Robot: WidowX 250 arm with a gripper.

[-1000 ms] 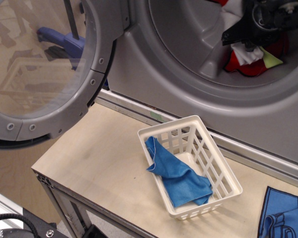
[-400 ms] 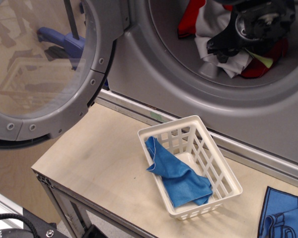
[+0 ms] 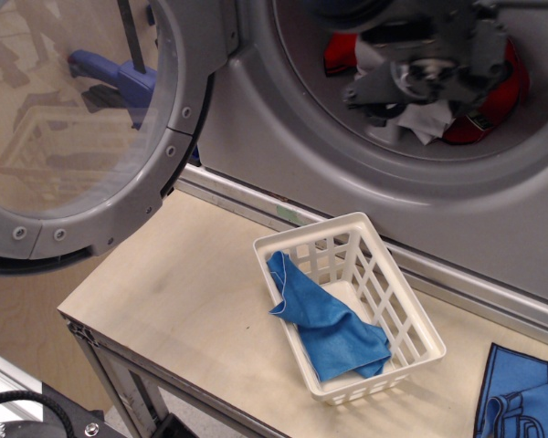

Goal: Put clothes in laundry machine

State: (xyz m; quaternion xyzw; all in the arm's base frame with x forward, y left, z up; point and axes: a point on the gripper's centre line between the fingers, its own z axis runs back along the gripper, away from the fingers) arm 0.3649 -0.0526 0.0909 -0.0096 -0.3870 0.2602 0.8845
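The fingers [image 3: 384, 91] sit inside the drum mouth of the laundry machine [image 3: 283, 137], at the upper right of the view, and they are smeared by motion blur into a dark grey mass. Whether they are spread or closed, and whether they have hold of any cloth, cannot be told from this view. Just behind and beside them lies a heap of clothes in the drum: a white-grey piece [image 3: 429, 119] pokes out beneath the blurred arm, and red cloth with black trim [image 3: 498, 105] curves along the right side of the pile, with another bit of red [image 3: 340, 53] showing to the left.

The round door [image 3: 100, 128] with its bolted grey rim stands swung open to the left, its clear window showing dim reflections.

Below the machine's front, on the pale wooden bench [image 3: 183, 292], a small white slatted basket [image 3: 397, 315] sits near the middle, set at an angle. A blue cloth [image 3: 324, 319] lies crumpled in it, one corner draped up over the left rim. Well apart from the basket, at the bottom right corner of the view, more blue cloth [image 3: 521, 397] lies on the bench, cut off by the frame edge.
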